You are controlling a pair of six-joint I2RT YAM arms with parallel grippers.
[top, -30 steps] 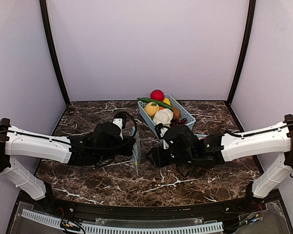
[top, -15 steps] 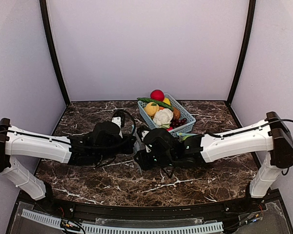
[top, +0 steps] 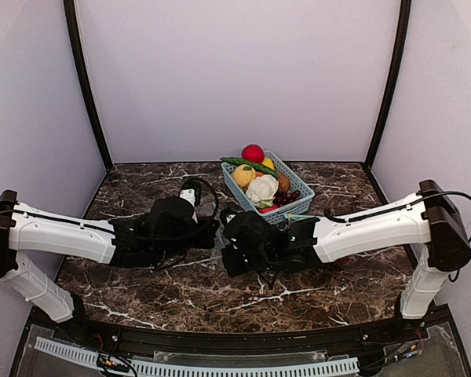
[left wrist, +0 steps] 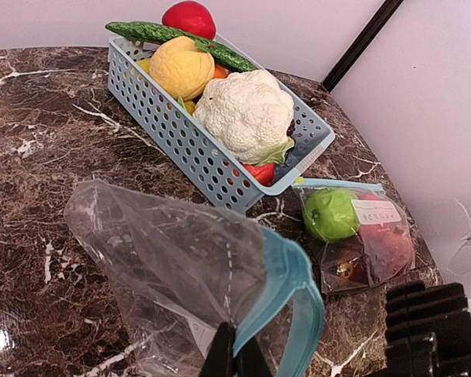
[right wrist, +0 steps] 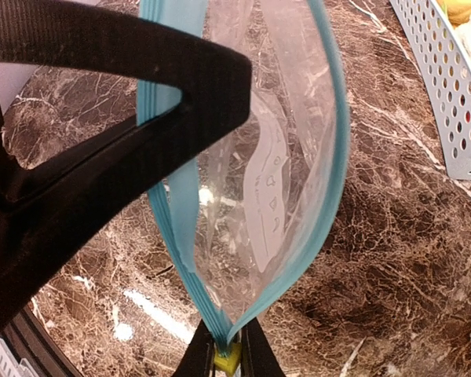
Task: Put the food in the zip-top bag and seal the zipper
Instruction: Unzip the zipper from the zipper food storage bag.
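The clear zip-top bag point(left wrist: 173, 259) with its blue zipper strip point(left wrist: 298, 290) hangs empty between both arms, mouth gaping. My left gripper point(left wrist: 235, 357) is shut on one end of the bag's rim. My right gripper point(right wrist: 228, 357) is shut on the other end of the zipper point(right wrist: 330, 157), at the small yellow slider point(right wrist: 228, 363). The two grippers meet at the table's middle, left gripper point(top: 213, 232) against right gripper point(top: 226, 237). The food point(top: 261, 187) lies in the light-blue basket point(left wrist: 180, 137): a cauliflower point(left wrist: 247, 114), a yellow citrus point(left wrist: 180, 67), a red apple point(left wrist: 190, 16) and a cucumber point(left wrist: 165, 33).
A second, shut bag point(left wrist: 361, 236) holding a green apple point(left wrist: 330, 212) and reddish fruit lies flat on the marble just right of the basket. The basket point(top: 294, 206) stands directly behind the grippers. The left gripper's black body point(right wrist: 102, 141) fills the right wrist view's left side.
The right arm has swung left across the table to the bag, and its jaws have closed on the zipper end. The left arm has held still with the bag.
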